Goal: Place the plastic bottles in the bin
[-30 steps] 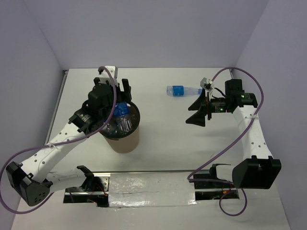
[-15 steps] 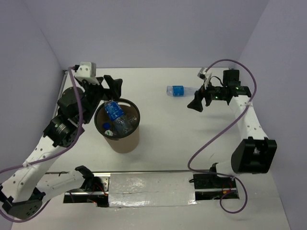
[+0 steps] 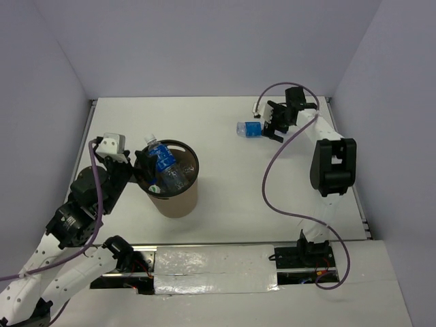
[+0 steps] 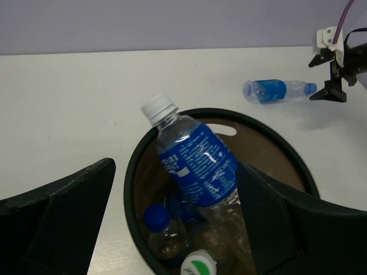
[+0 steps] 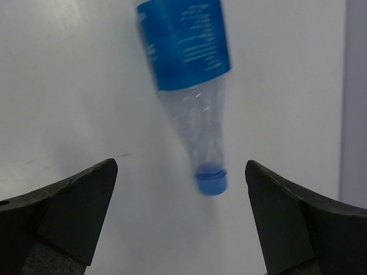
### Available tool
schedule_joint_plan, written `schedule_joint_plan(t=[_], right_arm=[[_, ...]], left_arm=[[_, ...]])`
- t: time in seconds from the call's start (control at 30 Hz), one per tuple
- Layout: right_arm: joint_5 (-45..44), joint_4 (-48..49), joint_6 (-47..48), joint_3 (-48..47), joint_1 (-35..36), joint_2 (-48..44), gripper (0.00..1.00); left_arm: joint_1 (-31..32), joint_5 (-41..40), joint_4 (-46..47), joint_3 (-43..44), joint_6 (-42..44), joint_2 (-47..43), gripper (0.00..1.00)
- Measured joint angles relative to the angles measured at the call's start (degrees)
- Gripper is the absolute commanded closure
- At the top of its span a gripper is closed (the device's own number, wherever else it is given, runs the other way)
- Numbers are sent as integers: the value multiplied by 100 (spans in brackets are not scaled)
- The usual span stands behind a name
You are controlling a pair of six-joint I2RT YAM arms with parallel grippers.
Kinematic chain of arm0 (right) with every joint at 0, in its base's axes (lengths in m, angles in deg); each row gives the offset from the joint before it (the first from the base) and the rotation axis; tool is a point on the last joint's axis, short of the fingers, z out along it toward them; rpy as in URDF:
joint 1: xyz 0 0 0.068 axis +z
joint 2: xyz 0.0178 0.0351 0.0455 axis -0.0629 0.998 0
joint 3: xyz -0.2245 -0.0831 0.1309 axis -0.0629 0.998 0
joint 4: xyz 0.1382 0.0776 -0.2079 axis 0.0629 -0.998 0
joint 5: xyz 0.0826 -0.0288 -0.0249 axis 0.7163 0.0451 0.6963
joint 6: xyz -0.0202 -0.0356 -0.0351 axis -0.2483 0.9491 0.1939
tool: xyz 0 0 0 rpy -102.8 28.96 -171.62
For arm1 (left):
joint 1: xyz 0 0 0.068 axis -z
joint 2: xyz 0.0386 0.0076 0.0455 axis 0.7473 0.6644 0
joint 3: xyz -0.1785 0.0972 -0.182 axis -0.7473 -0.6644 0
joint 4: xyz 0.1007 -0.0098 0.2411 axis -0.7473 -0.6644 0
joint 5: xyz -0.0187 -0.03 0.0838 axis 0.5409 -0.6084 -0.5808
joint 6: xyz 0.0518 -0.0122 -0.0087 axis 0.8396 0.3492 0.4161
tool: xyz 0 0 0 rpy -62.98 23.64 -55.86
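Jaws stood wide apart on both arms. The left gripper (image 3: 139, 165) had drawn back to nine o'clock of the bin (image 3: 181, 201), its bottle (image 4: 198, 166) dropped inside. The right gripper (image 5: 180, 169) had moved over the last bottle (image 3: 253, 129), lying at two o'clock.

Bin (image 3: 178, 201): brown, round, tapered, black rim, handle slot near the top; is standing upright on the table (image 3: 231, 204), left of centre.

Leaning bottle (image 4: 198, 163): blue label, is resting tilted inside the bin, white cap poking over the rim. Beneath it a blue-capped bottle (image 4: 157, 224) and a green-marked cap (image 4: 199, 267) are showing.

Loose bottle (image 3: 251, 129): blue label, is lying on its side on the table, well apart from the bin.
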Motion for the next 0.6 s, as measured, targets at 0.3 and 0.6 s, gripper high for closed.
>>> schedule_joint_plan(t=[0.3, 0.6], right_arm=[[-638, -33, 389, -1926, 634, 1633, 1], [-1123, -503, 326, -2979, 914, 2592, 11]], left_arm=[[-26, -542, -328, -1008, 83, -977, 0], [-44, -841, -372, -1217, 9, -1978, 1]])
